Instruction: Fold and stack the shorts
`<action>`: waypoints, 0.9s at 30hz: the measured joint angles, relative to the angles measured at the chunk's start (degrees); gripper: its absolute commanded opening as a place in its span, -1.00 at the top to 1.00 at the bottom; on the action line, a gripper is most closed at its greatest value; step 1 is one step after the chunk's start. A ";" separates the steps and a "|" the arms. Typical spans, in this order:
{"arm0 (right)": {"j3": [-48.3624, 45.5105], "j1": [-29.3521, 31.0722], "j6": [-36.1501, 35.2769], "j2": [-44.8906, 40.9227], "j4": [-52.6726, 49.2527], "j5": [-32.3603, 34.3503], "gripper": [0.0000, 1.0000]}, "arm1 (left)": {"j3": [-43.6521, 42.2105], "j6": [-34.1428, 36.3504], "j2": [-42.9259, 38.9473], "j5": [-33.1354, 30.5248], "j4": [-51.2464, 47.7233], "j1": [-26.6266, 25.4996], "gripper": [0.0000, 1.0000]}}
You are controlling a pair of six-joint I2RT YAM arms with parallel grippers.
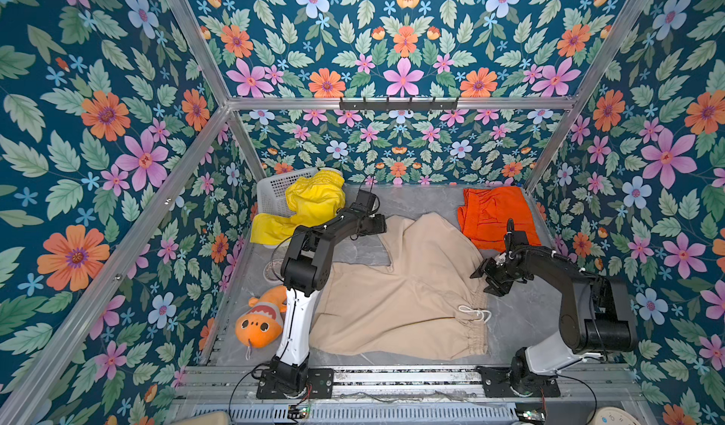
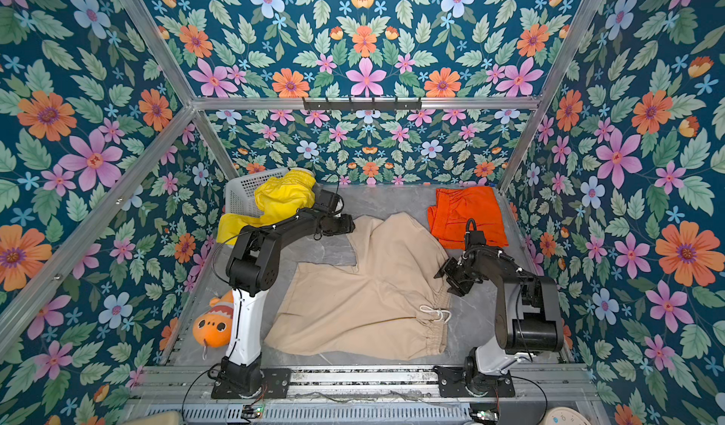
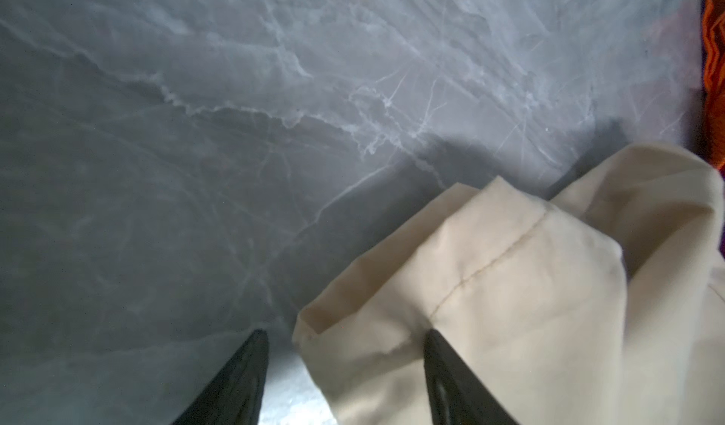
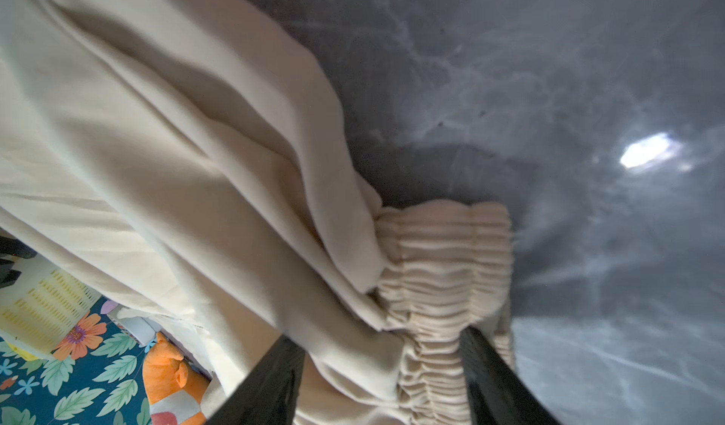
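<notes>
The beige shorts (image 1: 400,297) (image 2: 365,297) lie spread in the middle of the grey table, waistband and white drawstring (image 1: 476,313) toward the right. My left gripper (image 1: 379,223) (image 3: 345,333) is low at the far leg's hem corner (image 3: 392,317), open, with the hem between its fingers and one finger clear of the cloth. My right gripper (image 1: 486,282) (image 4: 378,333) stands open astride the gathered waistband (image 4: 443,254) at its far end. The orange shorts (image 1: 494,215) lie folded at the back right. The yellow shorts (image 1: 310,203) hang over the basket.
A white perforated basket (image 1: 274,191) stands at the back left. An orange plush fish (image 1: 261,321) lies by the left arm's base. Bare marble table (image 1: 521,325) shows to the right of the waistband, and flowered walls close in the sides and back.
</notes>
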 measured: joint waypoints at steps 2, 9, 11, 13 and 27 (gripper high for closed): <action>0.31 0.00 -0.22 0.74 0.00 0.04 -0.09 | 0.68 0.09 0.76 -0.09 0.35 -0.02 -0.08; 1.79 0.00 -0.37 2.60 -1.49 2.21 0.32 | 0.68 0.28 1.51 -2.05 1.31 0.00 0.93; 2.56 0.11 -0.39 2.93 -2.16 4.07 0.39 | -1.09 0.87 -0.04 -3.19 0.79 0.04 1.00; 3.58 -0.24 -0.37 3.48 -2.75 6.05 0.45 | -4.20 0.92 -3.19 -4.81 0.79 0.04 1.00; 9.94 -1.66 -1.07 8.79 -7.02 10.58 0.50 | -32.98 -3.43 -25.73 -14.27 4.37 1.64 1.00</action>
